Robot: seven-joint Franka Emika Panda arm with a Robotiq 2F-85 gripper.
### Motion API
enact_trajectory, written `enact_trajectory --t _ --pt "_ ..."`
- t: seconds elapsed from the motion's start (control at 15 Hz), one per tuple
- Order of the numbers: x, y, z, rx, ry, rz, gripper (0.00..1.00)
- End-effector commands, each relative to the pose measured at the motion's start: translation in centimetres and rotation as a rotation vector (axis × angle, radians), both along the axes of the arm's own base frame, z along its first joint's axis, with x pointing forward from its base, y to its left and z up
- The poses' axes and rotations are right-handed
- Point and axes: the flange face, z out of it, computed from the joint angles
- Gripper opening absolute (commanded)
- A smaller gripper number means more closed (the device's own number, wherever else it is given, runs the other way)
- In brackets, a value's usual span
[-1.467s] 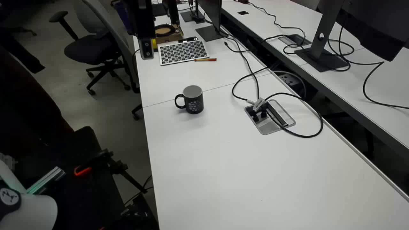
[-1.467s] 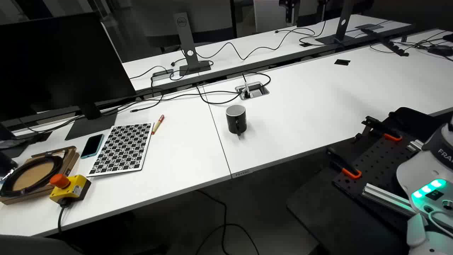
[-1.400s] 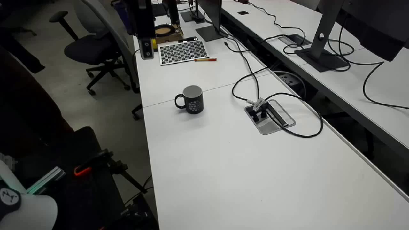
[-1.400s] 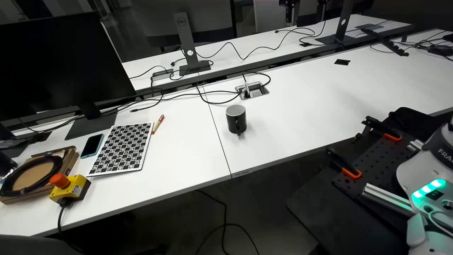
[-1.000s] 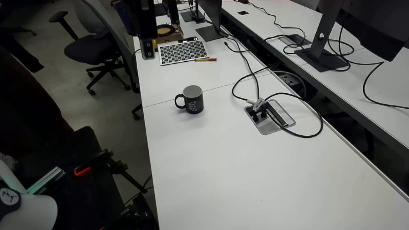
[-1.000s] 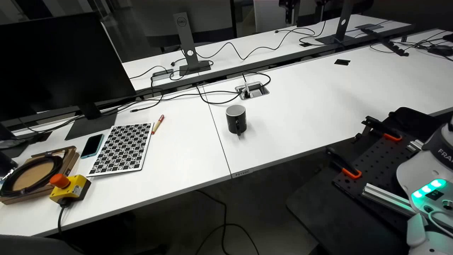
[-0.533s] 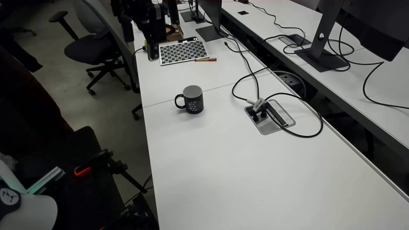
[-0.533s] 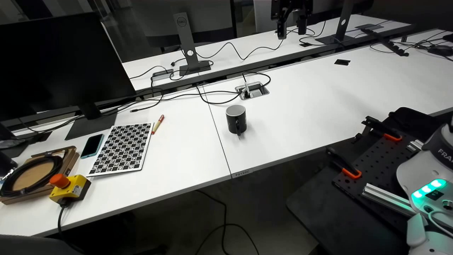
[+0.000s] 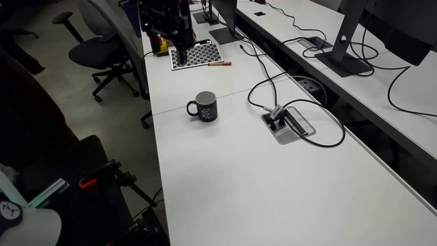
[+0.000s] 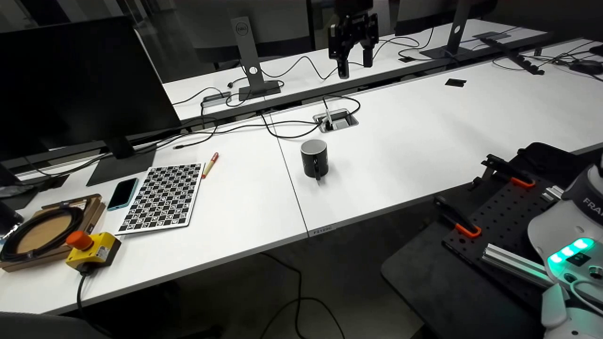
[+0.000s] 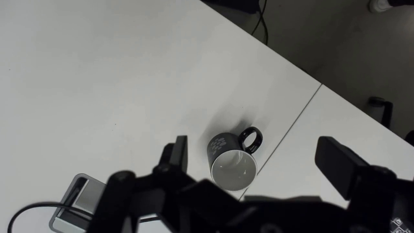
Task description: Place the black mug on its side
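Observation:
The black mug (image 9: 209, 114) stands upright on the white table, with a pattern of pale dots on its side and a light grey inside. It also shows in an exterior view (image 10: 311, 165), its handle toward the near table edge. In the wrist view the mug (image 11: 223, 144) lies between the wide-apart fingers as seen from above, nearer the left finger. My gripper (image 11: 254, 153) is open and holds nothing. It hangs in the air well above the table, apart from the mug, and shows in both exterior views (image 9: 169, 54) (image 10: 356, 69).
A socket box (image 10: 346, 121) with cables lies behind the mug. A checkered board (image 10: 162, 197), a pen (image 10: 210, 165), a phone (image 10: 123, 193), a monitor (image 10: 85, 84) and a yellow emergency-stop box (image 10: 94, 252) are further along the table. The table edge (image 10: 264, 245) is near the mug.
My gripper has come down and moved across toward the mug, rightward in one exterior view and leftward in the other. It stays open. The mug has not moved.

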Motion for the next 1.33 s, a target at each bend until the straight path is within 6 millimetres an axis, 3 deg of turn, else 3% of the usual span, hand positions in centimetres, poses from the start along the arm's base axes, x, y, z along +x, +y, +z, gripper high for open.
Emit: enact_trajectory --t 0.0,0.07,0.13,0.67,1.27 --pt "2.8 2.1 -1.6 -0.055 -0.015 0.007 1.00" --pt "3.2 2.6 -2.0 -0.068 -0.004 0.011 1.00" --pt "1.5 1.5 -1.4 -0.037 -0.004 0.013 1.00" --pt "1.9 1.8 -1.7 -0.026 -0.014 0.009 1.00" --pt "3.3 7.3 -5.2 0.116 -0.064 -0.047 1.00"
